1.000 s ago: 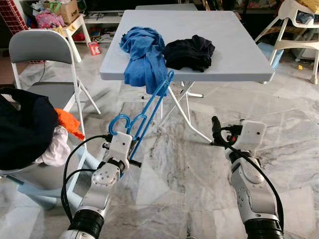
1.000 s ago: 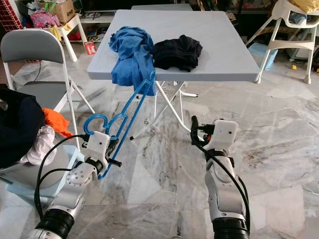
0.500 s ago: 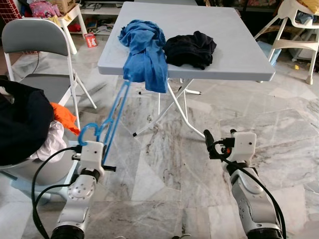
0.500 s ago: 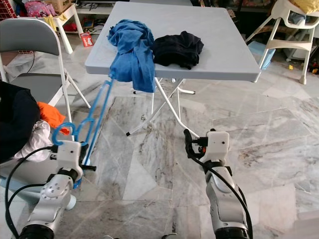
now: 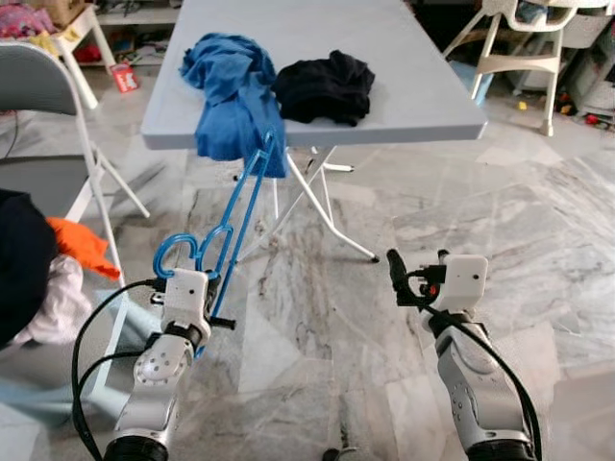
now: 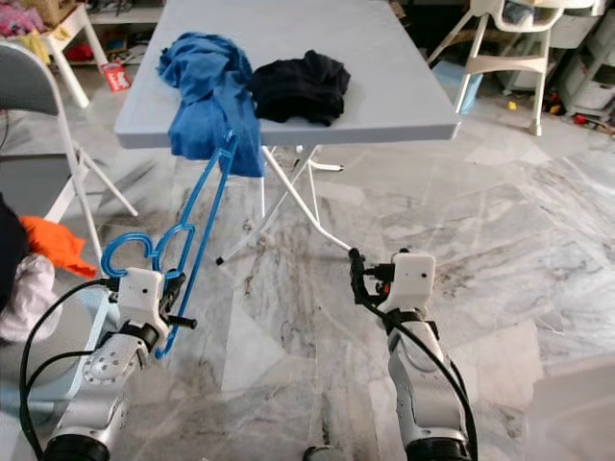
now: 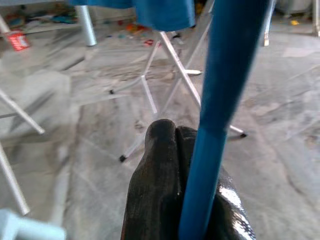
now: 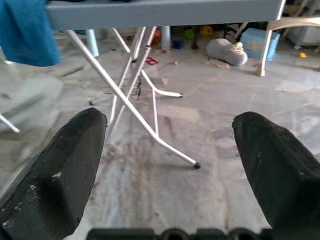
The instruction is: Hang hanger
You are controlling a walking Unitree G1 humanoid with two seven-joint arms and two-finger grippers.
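Grey metal and pale plastic mark the far left, where a folding chair (image 5: 43,86) stands beside a heap of laundry (image 5: 43,274) in dark, orange and pale cloth. Just to the right of that, the left gripper (image 5: 213,305) is raised above the marble floor (image 5: 538,230) with its two black fingers (image 7: 165,165) pressed together on the lower bar of the blue hanger (image 5: 235,226); in the left wrist view the blue bar runs up right against those clamped fingers. The hanger slants upward from the gripper, its hook curling beside the gripper's white housing and its far end reaching up to the hanging edge of the blue garment (image 5: 231,96). That garment lies bunched on the left part of the grey folding table (image 5: 404,67) and spills over the near edge. Just beside it on the tabletop sits a crumpled black garment (image 5: 325,86). Below the table, its white crossed legs (image 5: 307,202) angle down to the floor. Further right, the right gripper (image 5: 396,279) hangs over bare floor, well apart from the hanger, and the right wrist view shows its fingers (image 8: 65,170) spread wide with nothing between them. At the far right, beyond the table, stands a white high chair (image 5: 519,48).
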